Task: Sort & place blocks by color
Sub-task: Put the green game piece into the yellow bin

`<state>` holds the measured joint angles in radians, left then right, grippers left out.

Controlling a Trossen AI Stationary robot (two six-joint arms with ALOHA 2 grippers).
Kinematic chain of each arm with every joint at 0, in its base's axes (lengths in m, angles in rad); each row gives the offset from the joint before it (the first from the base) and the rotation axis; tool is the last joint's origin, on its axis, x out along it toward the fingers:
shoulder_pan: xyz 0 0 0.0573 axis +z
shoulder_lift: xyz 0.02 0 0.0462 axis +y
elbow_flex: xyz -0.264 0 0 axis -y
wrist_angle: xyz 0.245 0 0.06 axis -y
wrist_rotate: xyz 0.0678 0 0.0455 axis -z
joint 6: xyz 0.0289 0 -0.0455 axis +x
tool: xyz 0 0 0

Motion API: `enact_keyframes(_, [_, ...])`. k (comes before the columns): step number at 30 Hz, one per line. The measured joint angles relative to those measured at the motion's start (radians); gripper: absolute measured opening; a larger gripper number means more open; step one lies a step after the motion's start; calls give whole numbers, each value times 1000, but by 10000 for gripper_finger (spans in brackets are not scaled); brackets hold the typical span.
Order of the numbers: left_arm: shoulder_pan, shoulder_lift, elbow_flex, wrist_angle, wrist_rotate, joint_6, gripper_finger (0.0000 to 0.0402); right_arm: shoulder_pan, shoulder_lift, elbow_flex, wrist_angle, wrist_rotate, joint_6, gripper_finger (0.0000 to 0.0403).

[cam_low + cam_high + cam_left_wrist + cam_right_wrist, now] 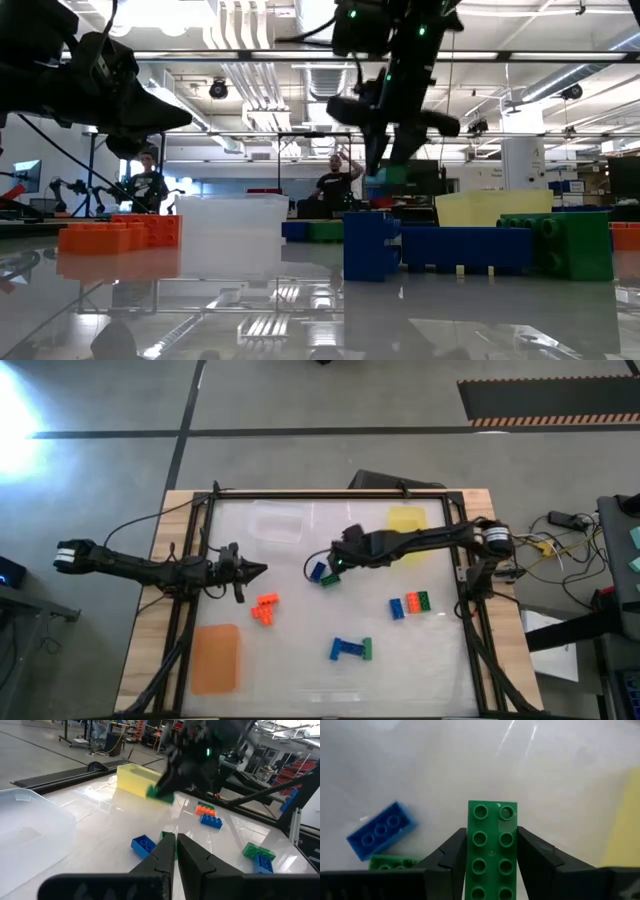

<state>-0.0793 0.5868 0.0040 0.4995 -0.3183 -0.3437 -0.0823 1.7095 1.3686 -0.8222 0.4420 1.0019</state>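
My right gripper (492,834) is shut on a green studded block (492,850) and hangs above the table's middle (336,560). Below it a blue block (381,830) and another green one (390,862) lie on the table. My left gripper (256,570) is shut and empty, left of the middle, its fingers (176,847) pointing at the right gripper (200,750). Orange blocks (265,607) sit just near of it. A blue, orange and green row (410,604) lies to the right, and a blue and green cluster (350,649) toward the near edge. My right gripper pinches the green block between its two fingers (451,855), one on each long side (471,845). The block's length runs along the fingers and its studded face is turned toward the wrist camera. It is lifted clear of the table (160,792), and the fingers come from above.
A yellow bin (407,520) lies at the far right and a clear one (278,520) at the far middle. An orange mat (215,657) is at the near left. Black frame rails (330,493) border the white table. People show in the room beyond (335,190).
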Motion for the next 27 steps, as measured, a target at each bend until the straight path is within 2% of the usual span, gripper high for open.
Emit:
enact_keyframes(7, [0, 30, 0, 2, 0, -18, 4, -121, -136, -25, -159, 21, -21, 131])
enact_keyframes(11, [0, 42, 0, 21, 0, -18, 4, -207, -209, -76, -183, 30, -27, 131])
enact_keyframes(21, [0, 55, 5, 24, 0, -18, 4, -383, -343, -277, -172, -5, -37, 131])
enact_keyframes(27, [0, 71, 6, 24, 0, -18, 4, -437, -382, -436, -37, -66, -45, 131])
